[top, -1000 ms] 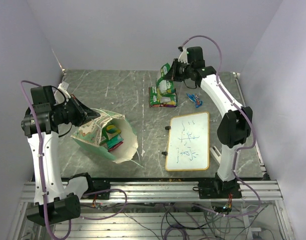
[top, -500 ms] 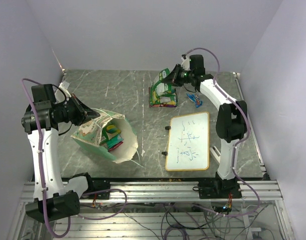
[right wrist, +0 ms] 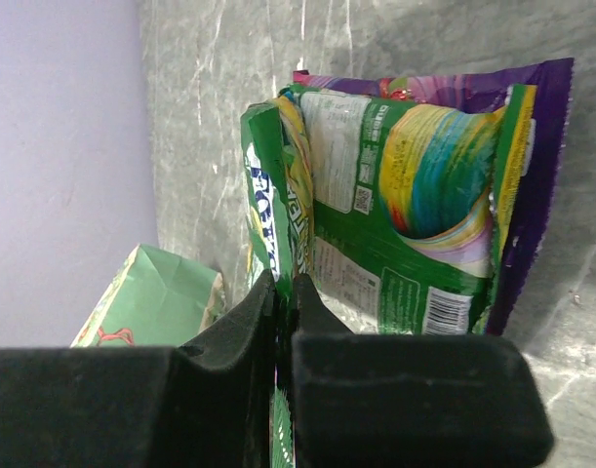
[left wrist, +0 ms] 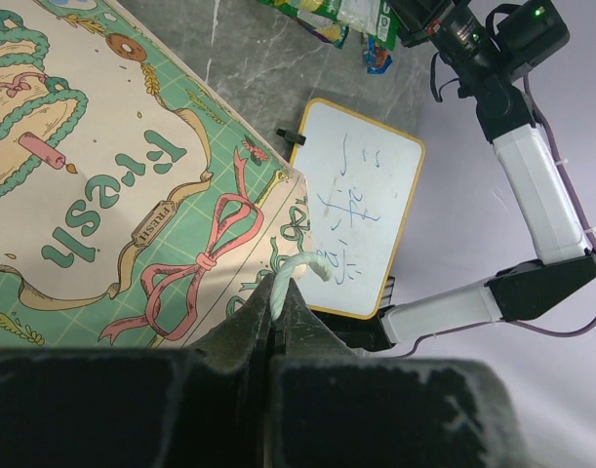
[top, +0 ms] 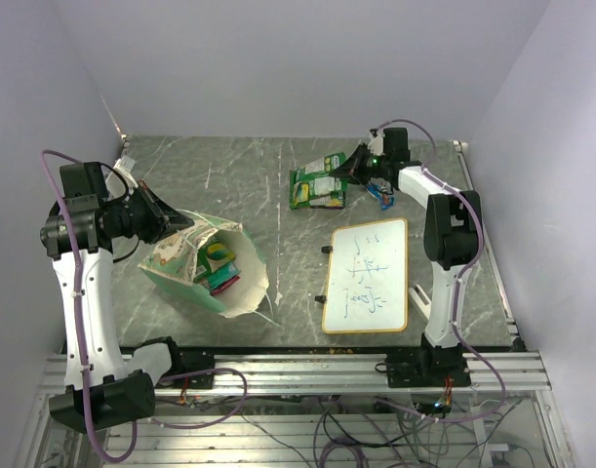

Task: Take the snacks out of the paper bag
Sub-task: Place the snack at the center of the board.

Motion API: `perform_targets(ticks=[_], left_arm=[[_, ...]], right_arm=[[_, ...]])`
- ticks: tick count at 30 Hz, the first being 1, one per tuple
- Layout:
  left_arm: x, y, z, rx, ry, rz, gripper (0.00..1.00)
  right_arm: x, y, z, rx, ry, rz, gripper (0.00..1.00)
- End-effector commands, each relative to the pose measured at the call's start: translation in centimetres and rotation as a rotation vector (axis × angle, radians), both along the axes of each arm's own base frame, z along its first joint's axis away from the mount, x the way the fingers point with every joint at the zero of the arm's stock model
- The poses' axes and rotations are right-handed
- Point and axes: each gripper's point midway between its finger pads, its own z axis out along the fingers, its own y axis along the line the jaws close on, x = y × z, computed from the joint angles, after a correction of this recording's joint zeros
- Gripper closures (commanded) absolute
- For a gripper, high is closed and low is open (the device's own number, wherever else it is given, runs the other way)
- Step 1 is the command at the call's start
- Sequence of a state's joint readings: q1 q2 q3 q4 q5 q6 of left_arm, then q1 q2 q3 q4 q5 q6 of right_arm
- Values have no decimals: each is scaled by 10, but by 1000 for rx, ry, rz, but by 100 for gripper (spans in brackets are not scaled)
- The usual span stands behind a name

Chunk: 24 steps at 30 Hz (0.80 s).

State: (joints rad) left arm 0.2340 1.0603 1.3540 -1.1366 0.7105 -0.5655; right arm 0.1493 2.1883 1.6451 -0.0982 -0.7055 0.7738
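The paper bag point(top: 185, 261) lies tilted on its side at the left, mouth toward the right, with green and pink snacks point(top: 219, 267) showing inside. My left gripper point(top: 183, 228) is shut on the bag's white string handle point(left wrist: 296, 268), at the jaw tips point(left wrist: 276, 304). At the back, my right gripper point(top: 350, 169) is shut on the edge of a green snack packet point(top: 317, 183). That green packet point(right wrist: 395, 195) rests over a purple packet point(right wrist: 543, 185) on the table. The right gripper point(right wrist: 283, 285) pinches its folded right edge. A small blue candy point(top: 380, 195) lies beside them.
A white whiteboard point(top: 367, 275) with blue writing lies flat at the right front, between the snacks and the right arm's base. The grey marbled table point(top: 239, 171) ends at walls on the left, back and right. The whiteboard point(left wrist: 353, 229) also shows past the bag.
The right gripper has come down and to the right with the green packet, which now lies flatter on the purple one. The left arm and bag have barely moved.
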Motion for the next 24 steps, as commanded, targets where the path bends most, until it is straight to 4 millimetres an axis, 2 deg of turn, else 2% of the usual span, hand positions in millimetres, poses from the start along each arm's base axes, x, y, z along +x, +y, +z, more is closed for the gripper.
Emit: perform_targets(ticks=[1,5,13,18,24], left_arm=[[1,0,5,11,-25,-5,93],[2,0,5,9,-24,-1,93],[3,0,4,1,-22,4,93],[2,0,3,-1,-21,5,93],[1,-1,2,-1,-20,-1,93]], right_arm=[[6,-14,-16,-5,2,-2,100],[6,-20,-32,-32,24,7,100],[6,-17,-50,-29,51,17,100],[6,-7,-52,-41,45,51,100],[3,-12,-52,-68,45,42,100]])
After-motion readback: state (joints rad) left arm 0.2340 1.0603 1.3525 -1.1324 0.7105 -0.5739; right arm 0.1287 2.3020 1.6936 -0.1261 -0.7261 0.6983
